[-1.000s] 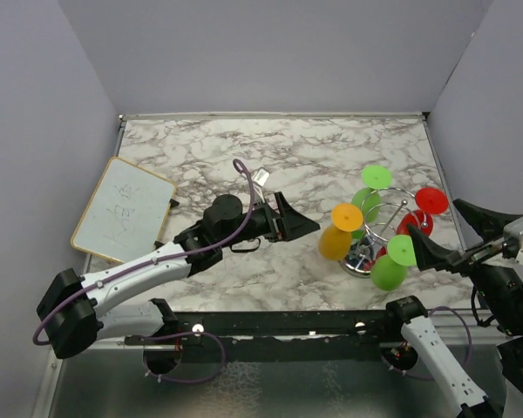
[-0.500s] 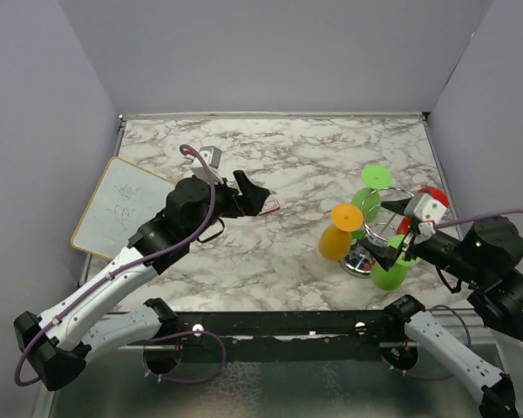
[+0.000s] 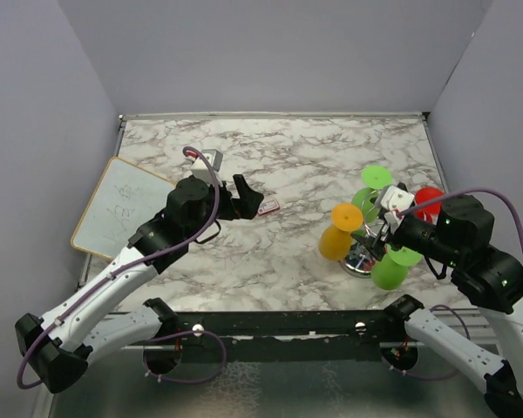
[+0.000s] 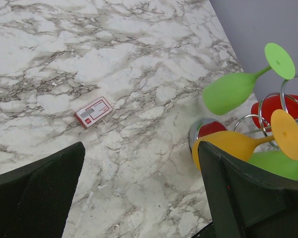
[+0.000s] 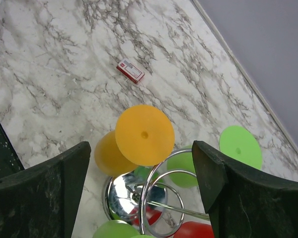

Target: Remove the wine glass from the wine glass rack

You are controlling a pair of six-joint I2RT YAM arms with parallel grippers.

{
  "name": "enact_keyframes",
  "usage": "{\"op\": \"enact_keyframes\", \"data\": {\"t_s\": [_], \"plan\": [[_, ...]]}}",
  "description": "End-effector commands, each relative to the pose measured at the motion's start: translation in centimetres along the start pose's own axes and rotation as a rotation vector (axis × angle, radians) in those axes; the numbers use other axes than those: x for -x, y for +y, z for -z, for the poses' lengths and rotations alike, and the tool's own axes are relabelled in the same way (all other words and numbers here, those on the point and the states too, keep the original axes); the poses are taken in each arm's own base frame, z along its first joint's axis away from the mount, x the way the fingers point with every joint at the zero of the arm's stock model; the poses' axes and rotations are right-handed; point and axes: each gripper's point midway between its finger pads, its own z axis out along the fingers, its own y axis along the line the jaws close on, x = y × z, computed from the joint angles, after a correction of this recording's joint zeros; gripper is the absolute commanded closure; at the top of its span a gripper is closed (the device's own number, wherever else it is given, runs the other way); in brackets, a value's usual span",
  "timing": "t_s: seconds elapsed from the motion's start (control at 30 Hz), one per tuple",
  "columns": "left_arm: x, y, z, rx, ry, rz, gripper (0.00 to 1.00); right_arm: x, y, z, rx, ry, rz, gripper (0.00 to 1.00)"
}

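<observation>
The chrome wine glass rack (image 3: 359, 261) stands at the table's right, its shiny round base (image 5: 124, 194) seen from above in the right wrist view. Plastic wine glasses hang on it bowl down: an orange one (image 3: 336, 242), two green ones (image 3: 364, 200) and a red one (image 3: 430, 199). My right gripper (image 3: 384, 235) hovers open over the rack. The orange glass's round foot (image 5: 144, 135) lies beyond the tips of its fingers, touched by neither. My left gripper (image 3: 247, 197) is open over bare marble, well left of the rack.
A small red and white card (image 3: 268, 207) lies on the marble near the left gripper. A whiteboard (image 3: 122, 209) rests at the table's left edge. Grey walls close in the back and both sides.
The right arm has swung in from the right edge to above the rack, its jaws narrowing a little. The left arm has pulled back to the left and turned, away from the rack.
</observation>
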Motion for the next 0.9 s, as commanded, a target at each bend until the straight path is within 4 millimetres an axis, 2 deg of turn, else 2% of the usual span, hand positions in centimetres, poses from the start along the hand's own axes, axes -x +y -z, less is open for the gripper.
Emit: {"op": "enact_keyframes", "data": {"t_s": [0.0, 0.1, 0.23, 0.4, 0.6, 0.87], "plan": [[-0.9, -2.1, -0.3, -0.116, 0.048, 0.050, 0.01, 0.9, -1.3, 0.5, -0.072, -0.005, -0.026, 0.15], [-2.8, -6.3, -0.6, -0.333, 0.154, 0.187, 0.01, 2.6, -2.5, 0.8, -0.131, -0.031, -0.153, 0.16], [-4.7, -11.2, -0.2, -0.600, 0.302, 0.441, 0.06, 4.9, -2.3, 1.3, -0.114, -0.081, -0.309, 0.16], [-5.9, -14.9, -0.5, -0.656, 0.367, 0.510, 0.11, 7.8, -2.7, 3.1, -0.148, -0.198, -0.438, 0.16], [-7.0, -16.2, -2.6, -0.585, 0.380, 0.592, 0.25, 9.6, -3.1, 5.4, -0.186, -0.310, -0.503, 0.16], [-8.2, -18.2, -5.1, -0.545, 0.411, 0.636, 0.34, 9.5, -3.3, 6.8, -0.231, -0.334, -0.502, 0.16]]}}
